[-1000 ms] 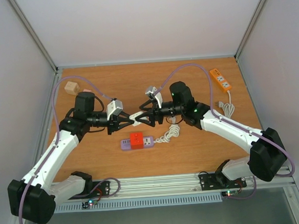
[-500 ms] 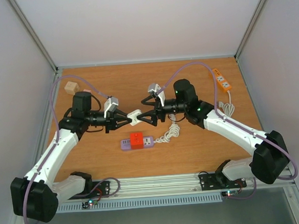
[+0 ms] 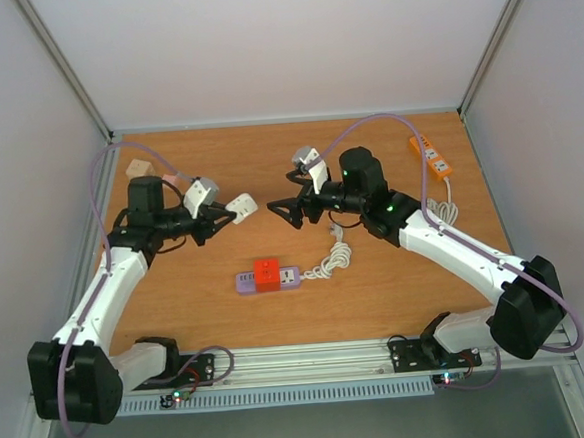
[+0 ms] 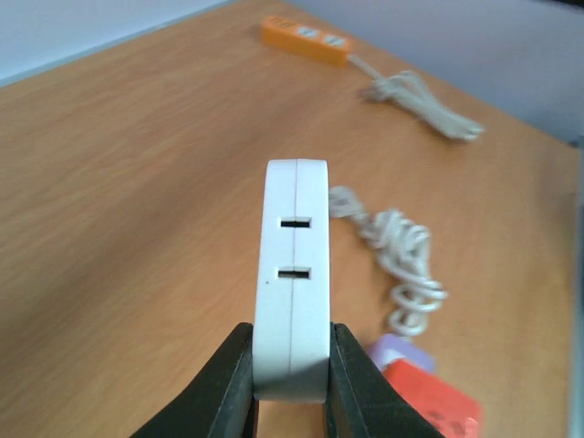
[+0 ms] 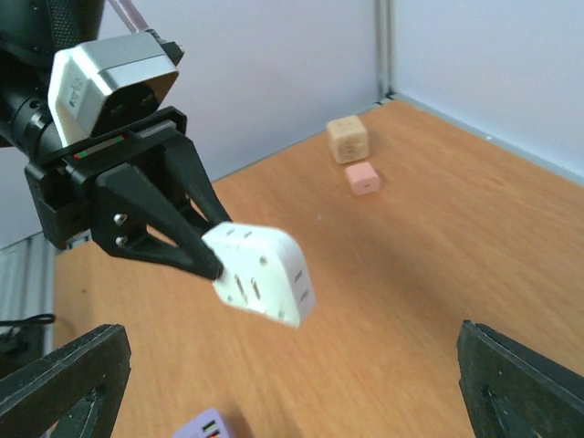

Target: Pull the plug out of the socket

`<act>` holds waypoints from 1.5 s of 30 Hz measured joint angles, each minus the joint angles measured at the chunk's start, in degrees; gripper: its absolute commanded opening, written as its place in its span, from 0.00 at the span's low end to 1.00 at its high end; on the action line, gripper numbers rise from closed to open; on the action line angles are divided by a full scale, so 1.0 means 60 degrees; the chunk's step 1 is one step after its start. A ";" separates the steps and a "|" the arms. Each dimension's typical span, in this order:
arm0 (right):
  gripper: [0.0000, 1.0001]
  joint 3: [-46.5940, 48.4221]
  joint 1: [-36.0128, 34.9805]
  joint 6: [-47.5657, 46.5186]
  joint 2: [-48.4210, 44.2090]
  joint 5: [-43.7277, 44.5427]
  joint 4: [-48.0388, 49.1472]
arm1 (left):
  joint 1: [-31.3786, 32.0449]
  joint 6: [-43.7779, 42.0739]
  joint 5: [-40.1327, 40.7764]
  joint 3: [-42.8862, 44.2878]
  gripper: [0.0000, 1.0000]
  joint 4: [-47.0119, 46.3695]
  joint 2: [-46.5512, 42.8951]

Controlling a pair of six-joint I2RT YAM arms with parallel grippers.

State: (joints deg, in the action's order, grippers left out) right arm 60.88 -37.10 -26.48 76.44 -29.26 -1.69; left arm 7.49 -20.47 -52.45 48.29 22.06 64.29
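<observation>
My left gripper (image 3: 226,216) is shut on a white socket adapter (image 3: 242,206) and holds it in the air above the table. In the left wrist view the adapter (image 4: 293,274) sits upright between both fingers (image 4: 222,388), its two slots facing the camera. My right gripper (image 3: 282,211) is wide open and empty, a short way to the right of the adapter, which shows in its view (image 5: 260,275). A purple power strip (image 3: 281,279) with a red plug (image 3: 267,272) in it lies on the table nearer the front.
A coiled white cord (image 3: 333,260) lies right of the purple strip. An orange power strip (image 3: 430,155) with its cord lies at the back right. A wooden cube (image 3: 140,168) and a small pink block (image 5: 362,177) sit at the back left.
Both grippers met at the white adapter before. The right gripper has opened and drawn back to the right. The left gripper has carried the adapter to the left.
</observation>
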 measured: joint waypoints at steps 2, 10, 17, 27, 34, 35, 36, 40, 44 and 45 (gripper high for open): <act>0.99 -0.0011 0.0025 0.0011 0.0011 0.0448 0.0040 | -0.0317 -0.0098 0.0528 -0.0007 0.01 -0.0117 0.0211; 0.99 -0.0186 0.0069 -0.0109 0.0160 0.1377 0.0244 | -0.1228 -0.0521 0.3060 -0.0007 0.01 -0.0765 0.1275; 0.99 -0.0157 0.0069 -0.0397 0.0743 0.1388 -0.0674 | -0.1807 -0.1016 0.5064 0.0040 0.01 -0.1475 0.2772; 0.99 -0.0171 0.0069 -0.0499 0.0812 0.1472 -0.0878 | -0.1796 -0.1523 0.7304 0.0699 0.01 -0.2809 0.5045; 0.99 -0.0171 0.0073 -0.0495 0.1158 0.1479 -0.0903 | -0.1694 -0.1453 0.8054 0.2029 0.01 -0.3300 0.6510; 0.99 -0.0171 0.0076 -0.0495 0.1195 0.1479 -0.0925 | -0.1650 -0.1461 0.8189 0.2157 0.01 -0.3362 0.6681; 0.98 -0.0171 0.0076 -0.0495 0.1217 0.1479 -0.0951 | -0.1599 -0.1464 0.8364 0.2251 0.02 -0.3435 0.6845; 0.99 -0.0171 0.0076 -0.0495 0.1231 0.1479 -0.1020 | -0.1395 -0.1552 0.8918 0.2433 0.02 -0.3763 0.7322; 0.98 -0.0171 0.0076 -0.0495 0.1231 0.1483 -0.1060 | -0.1002 -0.1861 0.9763 0.2452 0.02 -0.4328 0.7599; 0.98 -0.0171 0.0076 -0.0495 0.1235 0.1483 -0.1067 | -0.0852 -0.1956 1.0058 0.2452 0.02 -0.4524 0.7690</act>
State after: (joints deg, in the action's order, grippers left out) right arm 59.86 -36.64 -29.45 83.85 -20.36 -8.10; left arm 2.37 -32.21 7.90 63.00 -5.08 110.43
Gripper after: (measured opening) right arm 0.985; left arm 0.187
